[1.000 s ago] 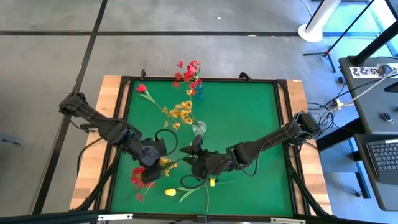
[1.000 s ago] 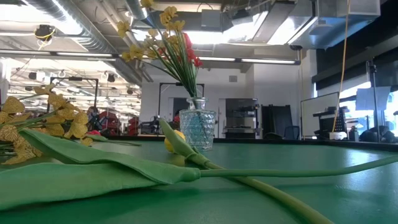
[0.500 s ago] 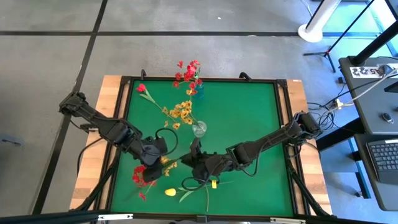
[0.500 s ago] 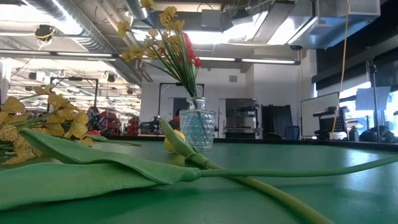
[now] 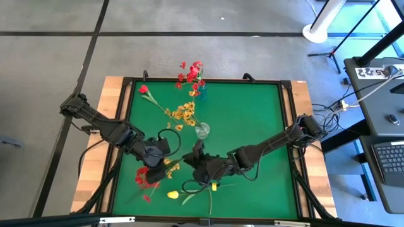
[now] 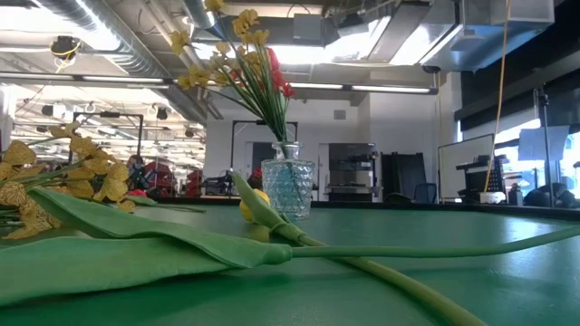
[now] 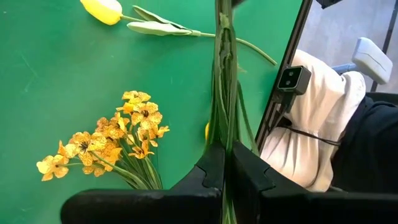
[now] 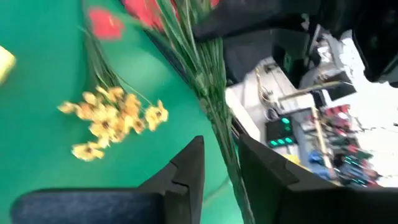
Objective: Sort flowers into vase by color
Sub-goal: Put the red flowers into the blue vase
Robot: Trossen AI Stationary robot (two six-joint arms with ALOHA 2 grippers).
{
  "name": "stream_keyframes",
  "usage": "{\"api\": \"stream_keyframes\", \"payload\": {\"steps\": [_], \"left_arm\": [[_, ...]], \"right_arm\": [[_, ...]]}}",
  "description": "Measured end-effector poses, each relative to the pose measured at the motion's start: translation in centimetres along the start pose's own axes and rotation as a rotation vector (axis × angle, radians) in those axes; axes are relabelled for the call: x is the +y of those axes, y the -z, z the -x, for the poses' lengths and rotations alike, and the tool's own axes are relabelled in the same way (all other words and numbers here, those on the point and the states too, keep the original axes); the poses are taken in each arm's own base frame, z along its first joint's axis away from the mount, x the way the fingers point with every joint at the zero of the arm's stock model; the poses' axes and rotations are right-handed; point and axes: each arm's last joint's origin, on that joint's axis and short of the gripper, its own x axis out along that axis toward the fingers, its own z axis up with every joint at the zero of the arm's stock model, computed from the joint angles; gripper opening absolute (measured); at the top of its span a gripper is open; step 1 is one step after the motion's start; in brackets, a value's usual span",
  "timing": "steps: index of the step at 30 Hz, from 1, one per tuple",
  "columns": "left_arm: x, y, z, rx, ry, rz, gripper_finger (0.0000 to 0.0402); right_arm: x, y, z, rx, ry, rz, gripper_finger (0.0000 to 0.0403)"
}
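Left gripper [image 7: 227, 165]: we see its two dark fingers pressed together on a bundle of thin green stems [image 7: 225, 74] that runs straight out between them. From above, this gripper [image 5: 153, 169] sits over the near-left part of the green mat [image 5: 252, 120].

Red spray [image 5: 144, 178]: we see its red blossoms just beside the left gripper, toward the table's near-left corner.

Right gripper [image 8: 219, 165]: we see its fingers slightly apart with green stems [image 8: 205, 74] passing between them; we cannot tell whether the fingers press on the stems. From above, this gripper [image 5: 197, 165] lies near the middle of the mat's near half, close to the left gripper.

Yellow-orange spray [image 7: 109, 140]: we see it lying flat on the mat just beside the left gripper's fingers.

Yellow bloom [image 5: 172, 195]: we see a single yellow flower lying on the mat near its front edge, with its stem and leaf [image 7: 155, 28] stretching toward the right gripper.

Clear vase [image 5: 202, 130]: we see it near the mat's centre holding a spray of yellow blossoms [image 5: 184, 113]. In the low view the vase [image 6: 287, 188] stands upright with yellow flowers rising from it.

Single red bloom [image 5: 143, 89]: we see it lying on the mat near the far-left corner.

Far red flowers [image 5: 191, 74]: we see a red cluster at the mat's far edge, standing in a small blue vase [image 5: 200, 94].
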Motion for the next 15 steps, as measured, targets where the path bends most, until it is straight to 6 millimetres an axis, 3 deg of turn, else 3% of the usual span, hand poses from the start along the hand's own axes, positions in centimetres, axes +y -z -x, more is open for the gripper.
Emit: {"api": "stream_keyframes", "payload": {"steps": [15], "left_arm": [[0.7, -1.0, 0.0, -0.05, -0.035, 0.043, 0.0006]], "right_arm": [[1.0, 0.2, -1.1, 0.06, 0.067, 0.094, 0.0117]]}}
